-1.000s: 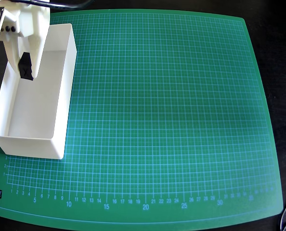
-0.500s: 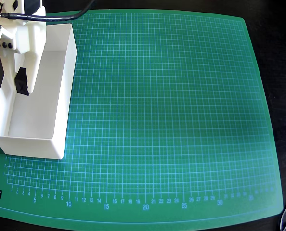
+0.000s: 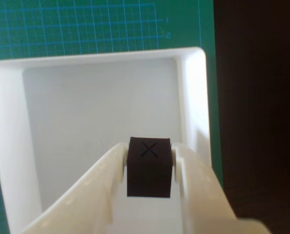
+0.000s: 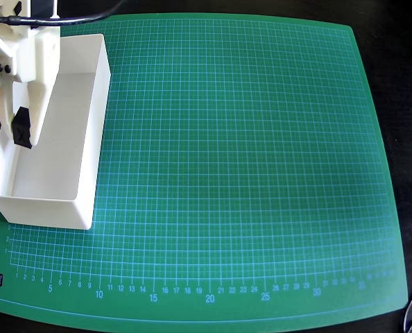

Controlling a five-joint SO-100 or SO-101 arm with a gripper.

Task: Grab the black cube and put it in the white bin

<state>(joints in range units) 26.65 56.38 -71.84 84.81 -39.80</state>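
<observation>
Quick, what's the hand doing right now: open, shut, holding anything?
Hand: shut on the cube, held over the inside of the bin, not yet released.

From above we see the green cutting mat (image 4: 247, 166) with its pale grid and numbered scale along the near edge, lying on a dark table (image 4: 407, 83). At the mat's left edge stands the white bin (image 4: 98, 104), long side running top to bottom. We find the white gripper (image 4: 22, 132) reaching down into it from the upper left corner, its fingers closed around the black cube (image 4: 21, 129), which sits close to the bin's left wall. A black cable (image 4: 102, 12) trails off behind the arm.
</observation>
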